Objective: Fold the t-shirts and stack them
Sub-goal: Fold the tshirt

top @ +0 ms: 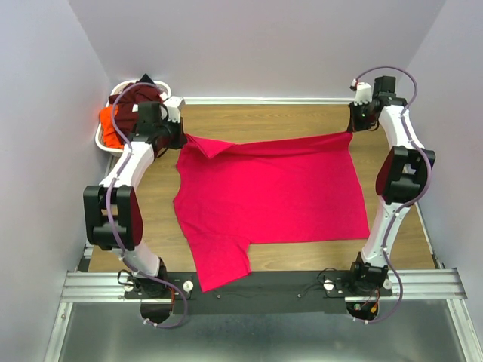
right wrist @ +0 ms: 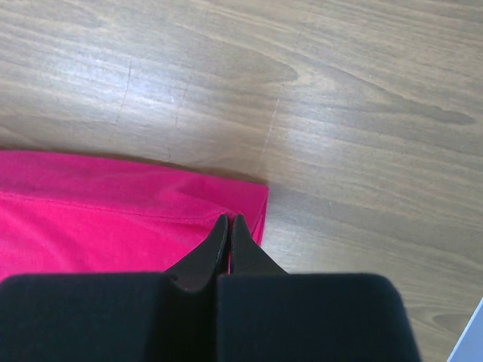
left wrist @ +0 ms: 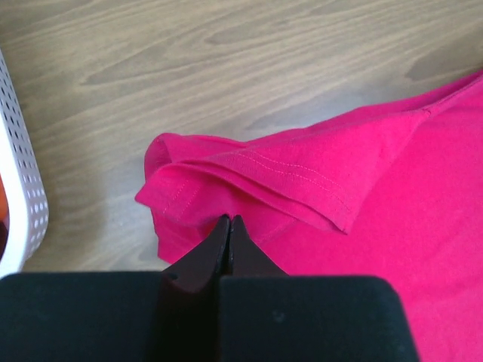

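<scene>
T-shirt (top: 272, 188) looking soft, limp | left gripper (left wrist: 230, 220) pinching sleeve (left wrist: 249, 181) nearest basket (left wrist: 23, 188) | right gripper (right wrist: 229, 219) pinching hem corner (right wrist: 253, 200) farthest from basket

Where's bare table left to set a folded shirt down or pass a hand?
Free: the table strip between the pink t-shirt and the back wall, and a narrow strip right of it by the right arm. Crowded: the basket corner beside the left hand.

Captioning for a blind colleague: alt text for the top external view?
A pinkish-red t-shirt lies spread on a wooden table, far corners pinched by the left gripper and right gripper. A white basket of clothes sits far left.
</scene>
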You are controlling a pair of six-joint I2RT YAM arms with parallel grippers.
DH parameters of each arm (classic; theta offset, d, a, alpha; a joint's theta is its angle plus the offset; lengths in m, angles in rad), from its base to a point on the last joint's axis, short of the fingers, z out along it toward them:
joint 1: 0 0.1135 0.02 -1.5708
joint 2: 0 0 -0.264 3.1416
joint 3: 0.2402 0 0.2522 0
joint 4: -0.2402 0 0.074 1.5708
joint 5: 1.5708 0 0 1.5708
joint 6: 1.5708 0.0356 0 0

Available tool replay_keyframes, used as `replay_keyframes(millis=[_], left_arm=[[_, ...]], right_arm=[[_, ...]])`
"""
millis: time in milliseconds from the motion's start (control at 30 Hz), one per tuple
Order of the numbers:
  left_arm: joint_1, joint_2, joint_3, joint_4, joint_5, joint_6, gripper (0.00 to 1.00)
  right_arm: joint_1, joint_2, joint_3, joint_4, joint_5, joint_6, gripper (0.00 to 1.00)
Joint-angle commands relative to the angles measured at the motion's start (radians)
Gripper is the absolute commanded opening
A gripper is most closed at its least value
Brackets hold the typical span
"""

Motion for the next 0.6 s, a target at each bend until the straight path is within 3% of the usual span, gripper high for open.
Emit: replay_keyframes(millis=[0,233,567], left_arm=[[0.004,-0.1,-0.06,-0.03,-0.011,0.024,0.0],[-0.031,-0.187,-0.153,-0.095,-0.059,0.021,0.0],[-0.065,-0.183,-0.219,-0.146,-0.115,0.044,0.0]], right_arm=[[-0.003,-0.054,-0.035,-0.014,-0.016,-0.039,0.01],[-0.006,-0.064,-0.068,-0.014,-0.011,-0.068,0.01],[-0.014,-0.107,-0.155,-0.014,0.004,-0.125,0.0]])
